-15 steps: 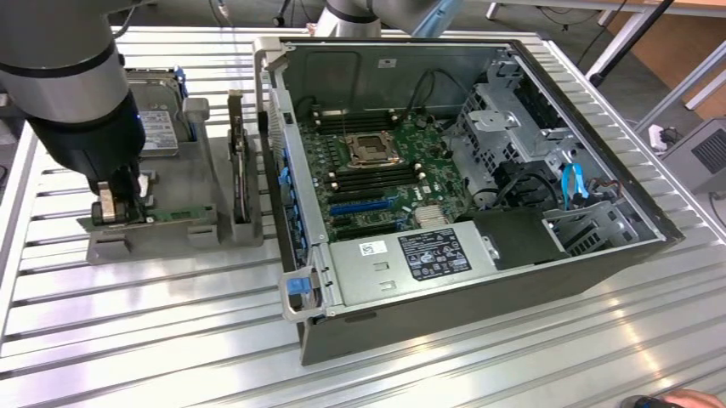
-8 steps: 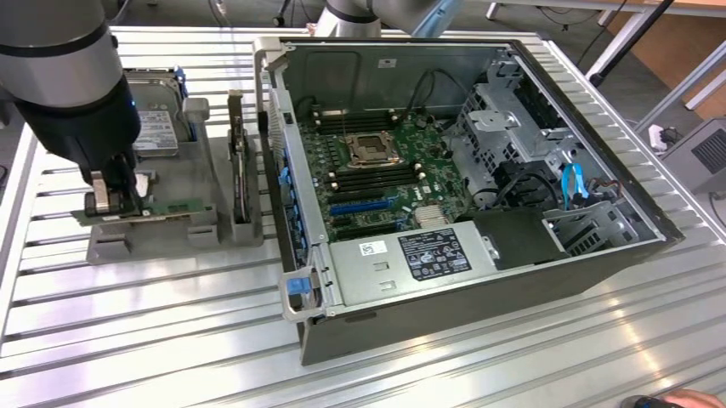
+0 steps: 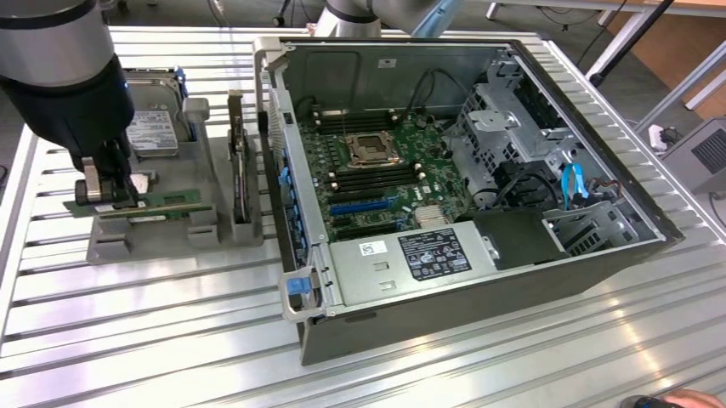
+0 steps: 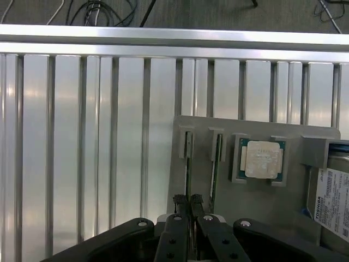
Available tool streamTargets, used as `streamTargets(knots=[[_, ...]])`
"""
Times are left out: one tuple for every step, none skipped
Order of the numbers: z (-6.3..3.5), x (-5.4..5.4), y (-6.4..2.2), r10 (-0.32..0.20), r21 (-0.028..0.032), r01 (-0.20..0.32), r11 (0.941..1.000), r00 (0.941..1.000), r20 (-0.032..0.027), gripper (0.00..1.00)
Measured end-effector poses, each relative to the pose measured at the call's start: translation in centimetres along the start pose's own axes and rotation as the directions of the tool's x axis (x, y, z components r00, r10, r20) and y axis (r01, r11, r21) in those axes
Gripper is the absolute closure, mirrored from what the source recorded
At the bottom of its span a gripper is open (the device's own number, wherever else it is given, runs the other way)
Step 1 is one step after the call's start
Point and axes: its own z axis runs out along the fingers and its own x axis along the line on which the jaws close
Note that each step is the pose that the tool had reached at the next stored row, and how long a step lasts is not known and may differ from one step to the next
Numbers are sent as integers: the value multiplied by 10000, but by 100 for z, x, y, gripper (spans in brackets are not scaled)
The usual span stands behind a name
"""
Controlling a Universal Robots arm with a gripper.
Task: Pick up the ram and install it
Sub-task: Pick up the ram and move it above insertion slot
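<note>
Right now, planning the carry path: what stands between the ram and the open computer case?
In the exterior view, the dark expansion card stands upright in the gray holder, between the ram and the computer case.

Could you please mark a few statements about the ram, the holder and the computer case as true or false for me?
1. The gripper has its jaws closed on the ram. True.
2. The ram is seated on the motherboard. False: it is at the grey holder, outside the computer case.
3. A processor chip sits in a pocket of the grey holder. True.
4. The computer case is closed up. False: its side is open and the motherboard shows.
5. The hard drive lies inside the computer case. False: it stands at the grey holder, outside the computer case.
</note>
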Motion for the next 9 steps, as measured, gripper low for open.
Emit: streamTargets(knots=[[-22,0,1,0,0,0,10000,10000,0,87],[-42,0,2,0,0,0,10000,10000,0,87],[-61,0,3,0,0,0,10000,10000,0,87],[-84,-1,4,-1,0,1,10000,10000,0,87],[-106,-1,5,0,0,0,10000,10000,0,87],[-122,-1,6,0,1,0,10000,10000,0,87],[-135,-1,6,0,0,0,10000,10000,0,87],[-163,-2,8,0,0,0,10000,10000,0,87],[-176,-3,8,0,1,0,10000,10000,0,87]])
